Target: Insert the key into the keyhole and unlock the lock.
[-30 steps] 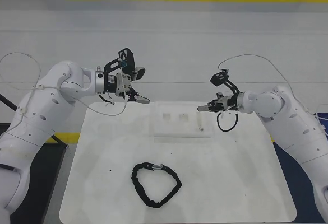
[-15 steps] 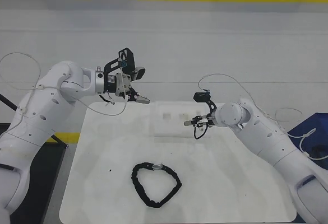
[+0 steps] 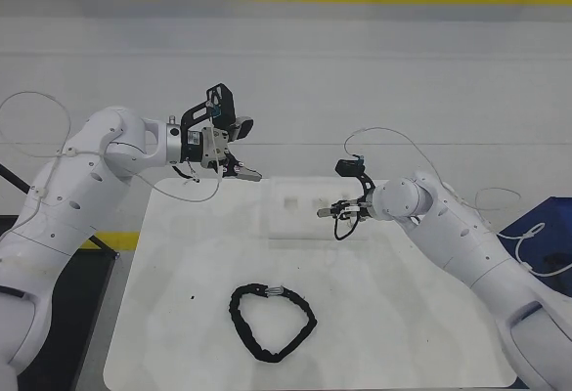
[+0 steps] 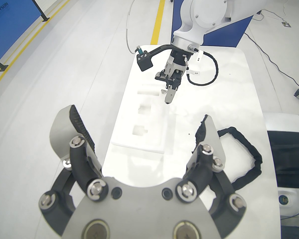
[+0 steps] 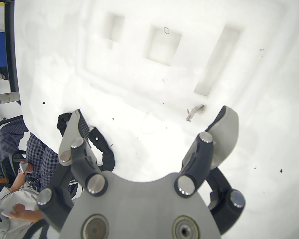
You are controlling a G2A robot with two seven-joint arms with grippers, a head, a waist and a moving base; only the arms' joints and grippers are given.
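1. A white table [image 3: 413, 313] on a pale workshop floor carries a white foam tray [image 3: 305, 231] at the back. A cable lock [image 3: 272, 323] lies in front of it.
2. The left gripper [image 3: 249, 176] hangs at the table's back edge, left of the tray, with its fingers spread and empty. It would do best to wait clear, ready to steady the lock.
3. The lock is a closed loop in a black fabric sleeve with a short silver barrel on its far side. The keyhole is too small to make out.
4. The key [image 5: 193, 112] is small, thin metal and stands upright in the foam just beside the long slot's end.
5. The right gripper [image 5: 150, 114] hovers over the tray, spread wide and empty, with the key nearer one finger. The step looks like picking up the key: centre the gripper over it, descend gently, and pinch the head so the blade sticks out.
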